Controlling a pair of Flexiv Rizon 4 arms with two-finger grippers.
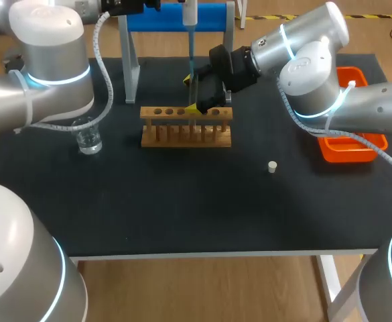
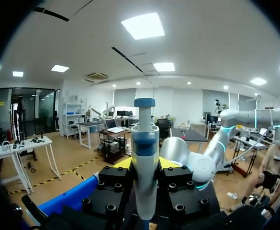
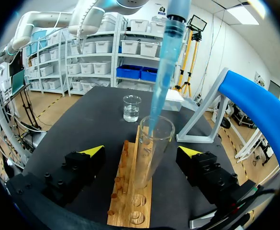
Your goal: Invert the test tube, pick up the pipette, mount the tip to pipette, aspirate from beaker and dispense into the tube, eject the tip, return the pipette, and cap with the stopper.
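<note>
**Pipette tip in the mouth of the tube, much of the left gripper out of sight in the head view**

Head view: the pipette (image 1: 190, 17) hangs upright in front of the blue stand (image 1: 175, 17), its upper part cut off by the picture's edge, as is most of my left arm's hand. Its thin tip comes down between the two yellow tips of the right gripper (image 1: 192, 95), just above the wooden rack (image 1: 185, 127). The glass tube there is too faint to make out. The beaker (image 1: 87, 137) stands near the rack's left end, partly behind the left arm. The white stopper (image 1: 272, 167) lies alone on the mat, well apart from the rack. The orange tray (image 1: 353, 147) is half covered by the right arm.

Left wrist view: the left gripper (image 2: 144, 165) clamps the pipette body from both sides. The pipette's lower end is out of view.

Right wrist view: the test tube (image 3: 151, 148) stands tilted in the rack, mouth up, between the right gripper's spread fingers (image 3: 93, 151), neither of which touches it. The blue tip (image 3: 161, 81) dips into the tube's mouth. Whether the tube holds liquid cannot be told.
</note>
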